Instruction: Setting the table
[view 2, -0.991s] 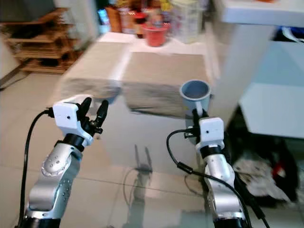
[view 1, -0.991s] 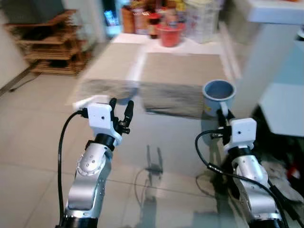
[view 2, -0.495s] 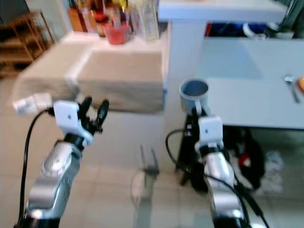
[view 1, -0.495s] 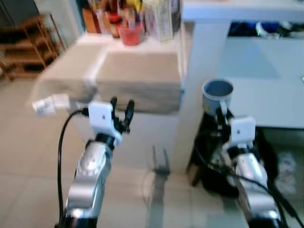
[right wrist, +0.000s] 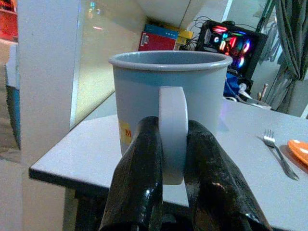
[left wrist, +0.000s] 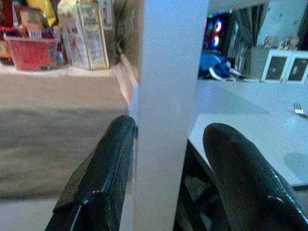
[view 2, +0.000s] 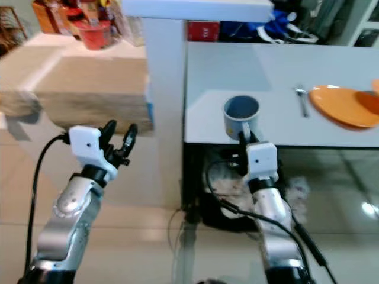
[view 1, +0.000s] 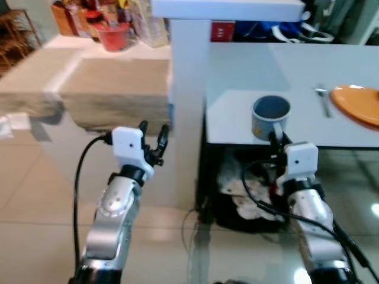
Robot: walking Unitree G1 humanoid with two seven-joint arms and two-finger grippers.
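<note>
My right gripper [view 1: 276,138] is shut on the handle of a pale blue mug [view 1: 270,116], held upright at the near edge of a pale grey table [view 1: 254,71]. In the right wrist view its fingers [right wrist: 139,173] pinch the mug's handle [right wrist: 172,132]. An orange plate [view 1: 357,104] and a fork [view 1: 321,100] lie on the table at the right. My left gripper [view 1: 153,135] is open and holds nothing, raised in front of a white pillar [view 1: 186,106]; its fingers [left wrist: 101,178] frame that pillar in the left wrist view.
A cloth-covered table [view 1: 112,89] stands at the left, with a red bowl [view 1: 112,34] and packets at its far end. Crumpled cloths and clutter [view 1: 246,192] lie on the floor under the grey table. A tiled floor [view 1: 41,195] spreads at the left.
The view has swung to the right: the cloth-covered table slid left and the grey table with plate and fork came in. Both arms keep their pose, the mug still held.
</note>
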